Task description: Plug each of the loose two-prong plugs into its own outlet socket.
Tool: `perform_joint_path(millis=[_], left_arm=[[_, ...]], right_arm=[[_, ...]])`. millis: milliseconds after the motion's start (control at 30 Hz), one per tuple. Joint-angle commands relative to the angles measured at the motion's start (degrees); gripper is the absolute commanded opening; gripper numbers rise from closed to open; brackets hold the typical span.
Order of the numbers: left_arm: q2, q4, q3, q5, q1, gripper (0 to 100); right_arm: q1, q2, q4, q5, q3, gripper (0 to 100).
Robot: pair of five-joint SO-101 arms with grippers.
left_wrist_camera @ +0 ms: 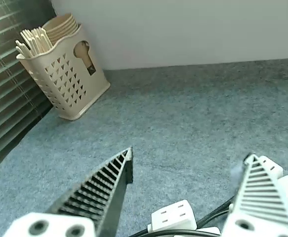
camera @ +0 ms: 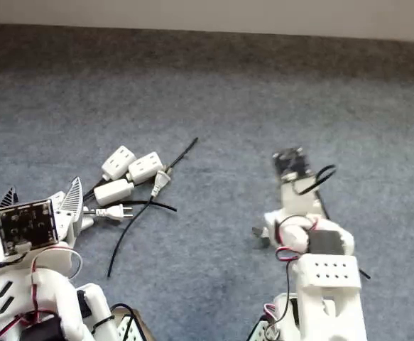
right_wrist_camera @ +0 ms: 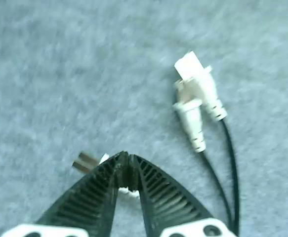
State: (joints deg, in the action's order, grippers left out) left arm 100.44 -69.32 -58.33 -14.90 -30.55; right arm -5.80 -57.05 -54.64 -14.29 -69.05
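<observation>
Three white outlet sockets sit clustered left of centre on the grey worktop, with black cords trailing from them. The slanted plug lies loose just beside the cluster, and its cord runs off toward the near side. The flat plug lies loose near the socket closest to the left arm, prongs pointing toward the right arm.

Left gripper: fingers spread wide apart at the edge of the cluster. A beige basket of wooden sticks stands by the wall.

Right gripper: well apart from the cluster, fingers together and closed on nothing above a third plug, whose metal prongs stick out beside the fingertips. Near it, two white cord ends lie touching side by side, each on a black cord.
</observation>
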Motion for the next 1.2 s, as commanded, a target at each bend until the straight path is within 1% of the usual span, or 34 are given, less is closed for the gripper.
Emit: perform_joint_path(millis=[0, 100, 200, 267, 367, 433, 533, 567, 700, 833, 967, 1167], left_arm=[[-11.91, 1.14, 7.78, -0.18, 1.01, 34], [-29.14, 0.44, 18.15, -1.49, 3.12, 34], [-46.99, -9.49, 32.57, -8.88, 8.31, 34], [-57.63, -17.49, 42.59, -12.22, 12.53, 34], [-71.96, -27.6, 57.71, -16.79, 17.36, 34], [-80.48, -31.38, 65.71, -18.73, 20.09, 34], [-91.65, -31.74, 73.1, -19.34, 22.2, 34], [-95.08, -31.74, 74.51, -20.57, 22.9, 34], [-105.1, -31.65, 75.38, -29.63, 26.33, 34], [-110.02, -31.38, 75.47, -35.87, 29.41, 34], [-114.24, -28.22, 79.6, -36.84, 30.99, 34], [-124.53, -24.88, 88.13, -36.84, 30.9, 33]], right_arm=[[5.58, -0.57, -0.92, -0.35, 11.56, 0.9], [6.73, -0.13, -2.42, -0.26, 13.32, 0.9], [6.99, -0.22, -2.33, -0.26, 10.77, 0.9], [7.08, -0.04, -0.84, -0.26, 8.13, 0.9], [7.16, -0.13, 4.44, -0.26, 2.07, 0.9], [7.16, -0.13, 8.57, -0.26, -2.15, 0.9], [6.9, -0.31, 13.05, -0.26, -6.55, 0.9], [6.99, -0.31, 14.02, -0.26, -7.6, 0.9], [6.9, -0.4, 16.92, -0.26, -9.71, 0.9], [7.16, -0.4, 20.53, -0.26, -12.0, 0.9], [7.16, -0.4, 25.27, -0.44, -15.16, 0.9], [7.16, -0.4, 26.07, -0.44, -15.6, 0.9]])
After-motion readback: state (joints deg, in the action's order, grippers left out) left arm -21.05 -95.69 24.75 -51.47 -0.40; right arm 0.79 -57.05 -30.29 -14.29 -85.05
